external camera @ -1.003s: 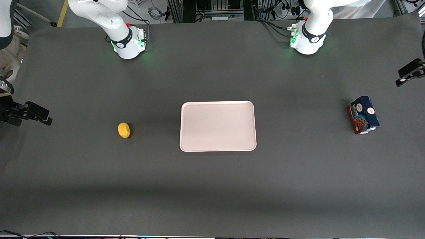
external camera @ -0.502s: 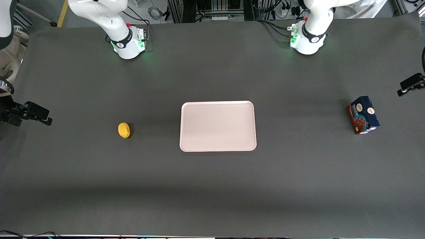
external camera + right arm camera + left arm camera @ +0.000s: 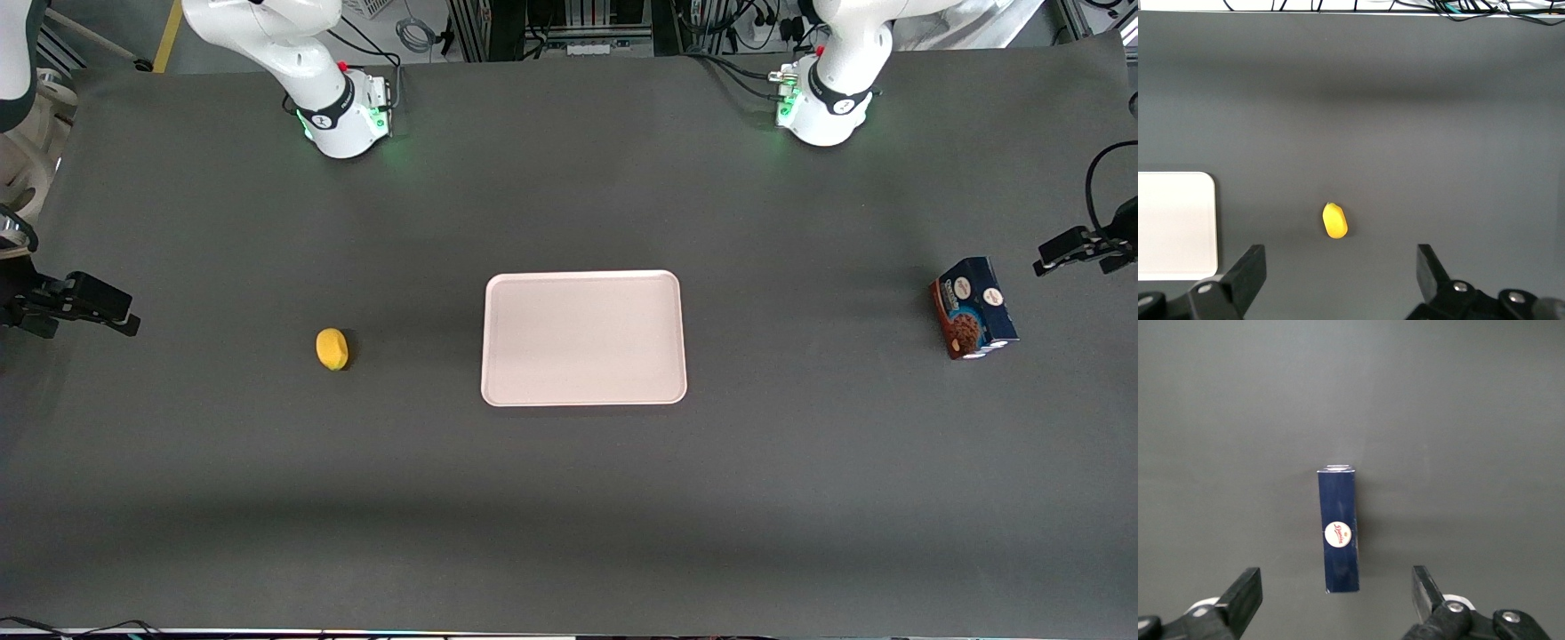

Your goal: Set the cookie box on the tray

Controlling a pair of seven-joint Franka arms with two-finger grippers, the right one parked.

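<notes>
The gripper (image 3: 1331,600) fingers (image 3: 1245,597) are cut off by the frame edge; the cookie box (image 3: 1339,530) logo text seems illegible.

Our left arm (image 3: 845,53) is glossy white, its rounded base ringed by a black band and lit green at one side, with a small red button above. Black cables run from the base. Our hand (image 3: 1337,603) is matte black: two wedge-shaped fingers (image 3: 1245,593) set wide apart, silver screw heads on the knuckles, white patches beside them. A black cable loops above it.
</notes>
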